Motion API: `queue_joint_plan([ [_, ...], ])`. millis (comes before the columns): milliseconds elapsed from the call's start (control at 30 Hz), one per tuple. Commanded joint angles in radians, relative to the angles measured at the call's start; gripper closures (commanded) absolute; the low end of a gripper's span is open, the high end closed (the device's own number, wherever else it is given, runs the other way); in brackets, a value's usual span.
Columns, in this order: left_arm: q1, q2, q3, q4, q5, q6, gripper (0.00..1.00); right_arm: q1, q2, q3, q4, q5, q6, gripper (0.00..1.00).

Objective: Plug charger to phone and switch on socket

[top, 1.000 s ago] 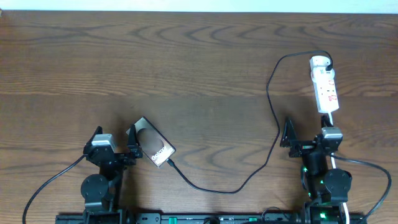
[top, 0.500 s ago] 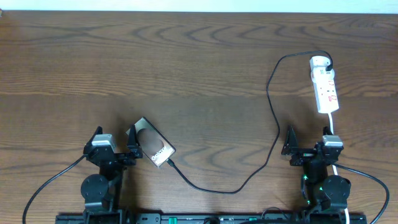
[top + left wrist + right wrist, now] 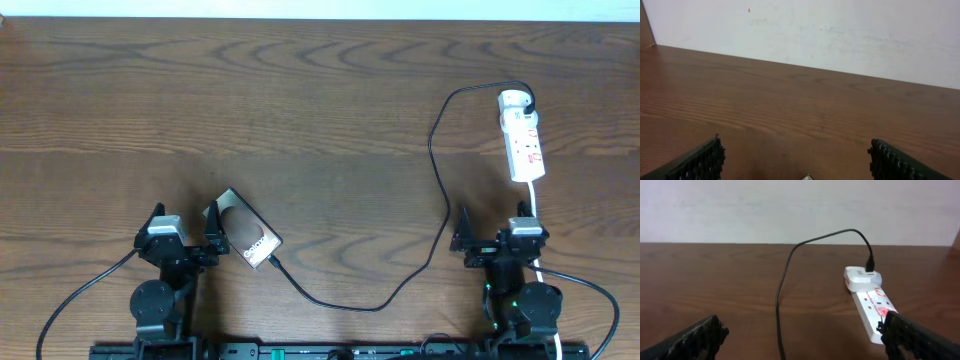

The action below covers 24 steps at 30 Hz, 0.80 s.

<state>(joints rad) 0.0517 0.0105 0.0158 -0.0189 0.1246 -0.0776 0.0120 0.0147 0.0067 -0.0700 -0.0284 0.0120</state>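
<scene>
The phone [image 3: 248,236] lies at an angle at the front left of the table. The charger, a thin black cable [image 3: 436,160], runs from the phone's near end in a loop along the front and up to a white adapter [image 3: 514,99] in the socket [image 3: 525,145] at the back right. My left gripper [image 3: 184,228] is open and empty just left of the phone; only the phone's corner [image 3: 807,177] shows between its fingers [image 3: 796,161]. My right gripper [image 3: 490,232] is open and empty in front of the socket [image 3: 873,306], with the cable [image 3: 784,282] to its left.
The socket's white cord [image 3: 537,205] runs toward the front past my right arm. A pale wall [image 3: 790,210] stands behind the table's far edge. Bare wood [image 3: 300,120] spans the middle and back of the table.
My right gripper has drawn back from the socket's near end toward the front edge. The left arm, phone and cable have not moved.
</scene>
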Motion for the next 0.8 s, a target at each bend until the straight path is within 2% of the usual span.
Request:
queue_joint_plan([
  [0, 0.005, -0.006, -0.011, -0.043, 0.017, 0.003, 0.10, 0.016, -0.010, -0.002, -0.005, -0.008, -0.035, 0.01],
  [767, 0.005, -0.006, -0.011, -0.043, 0.017, 0.003, 0.10, 0.016, -0.010, -0.001, -0.005, 0.000, -0.032, 0.01],
])
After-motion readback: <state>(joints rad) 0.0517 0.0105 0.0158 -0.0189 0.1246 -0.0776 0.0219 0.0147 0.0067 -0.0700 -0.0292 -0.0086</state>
